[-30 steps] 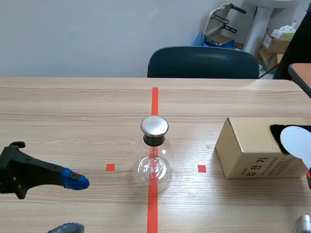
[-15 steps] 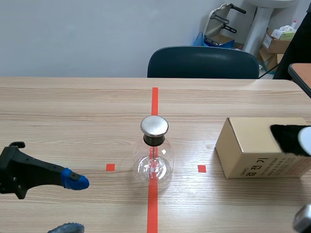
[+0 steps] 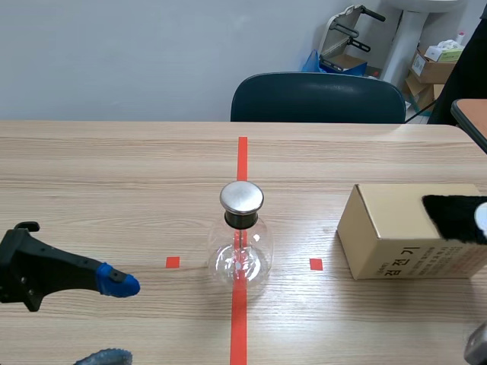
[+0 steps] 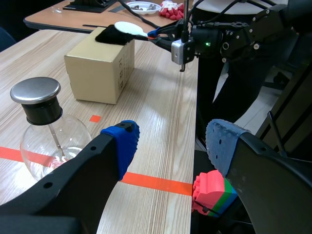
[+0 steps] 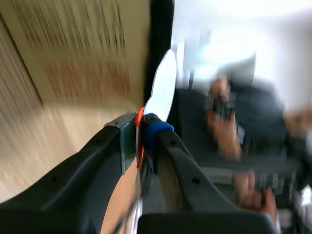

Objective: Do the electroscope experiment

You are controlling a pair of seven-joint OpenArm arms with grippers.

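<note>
The clear round glass flask electroscope (image 3: 241, 247), capped with a flat grey metal disc (image 3: 242, 197), stands upright at the middle of the counter (image 3: 114, 167) on the long orange-red tape line (image 3: 242, 156), likely set there so that either arm can reach its cap. Toward the counter's right edge sits a tan cardboard box (image 3: 392, 232) with a strip of black fur (image 3: 453, 215) lying on its top; the box seems to serve as a raised stand for rubbing. The right jaws are pressed together on the thin orange-red handle (image 5: 140, 141) of a white oval paddle (image 4: 129, 28), whose blade lies against the fur. I judge the step in hand to be charging the paddle before it goes to the metal disc. The left jaws are spread wide with nothing between their blue dotted pads (image 4: 123, 144). They hang well above the counter's near left corner, well apart from the flask, probably parked out of the way. The counter is pale wood-grain laminate, with two small orange-red squares flanking the flask. Beyond its far edge a dark teal chair (image 3: 316, 97) stands before a plain blue-grey wall (image 3: 114, 53), and cardboard cartons (image 3: 435, 67) and a folded metal frame (image 3: 346, 30) crowd the room's right side.
</note>
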